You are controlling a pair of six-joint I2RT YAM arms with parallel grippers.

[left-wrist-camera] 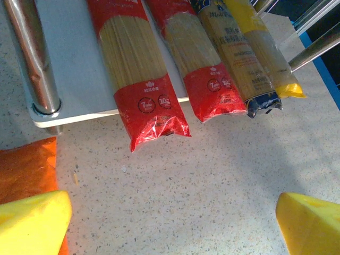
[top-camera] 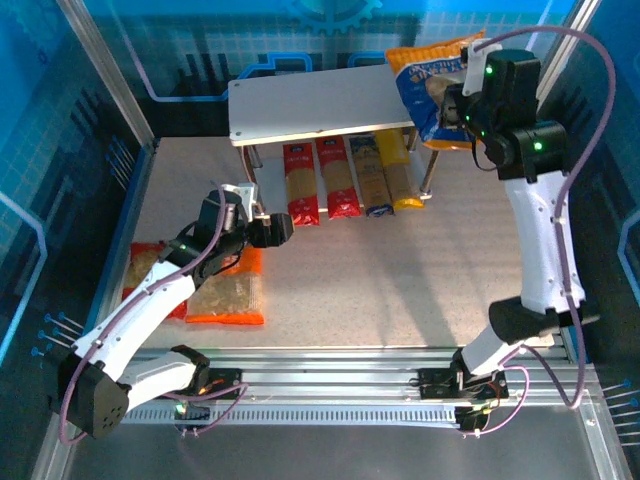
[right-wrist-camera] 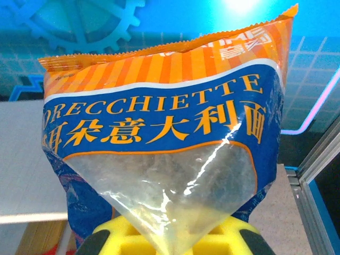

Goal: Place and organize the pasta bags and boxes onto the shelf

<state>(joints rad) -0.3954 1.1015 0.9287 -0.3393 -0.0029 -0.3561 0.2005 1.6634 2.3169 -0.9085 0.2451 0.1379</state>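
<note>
Top external view: the right end effector (top-camera: 450, 98) is clamped on the blue bag (top-camera: 425, 85) and holds it in the air over the right end of the shelf (top-camera: 320, 105), above its upper tier. The four pasta boxes (top-camera: 350, 180) lie side by side on the shelf's lower tier. The left end effector (top-camera: 272, 230) hovers low just in front of the shelf. The red bag (top-camera: 142, 268) and orange bag (top-camera: 228, 296) lie on the tabletop (top-camera: 400, 290), well off the shelf's front-left.

Left wrist view: the left end effector is spread wide, with nothing between its yellow fingertips (left-wrist-camera: 32, 223). The boxes' near ends overhang the shelf's front edge.

Right wrist view: the blue bag is pinched by its clear film window, with the shelf's upper tier to its left.

That slick film could slip in the grip. If the bag is let go this close to the shelf's right end, it may tip off. The left end effector, if it moves forward, could shove the overhanging boxes.
</note>
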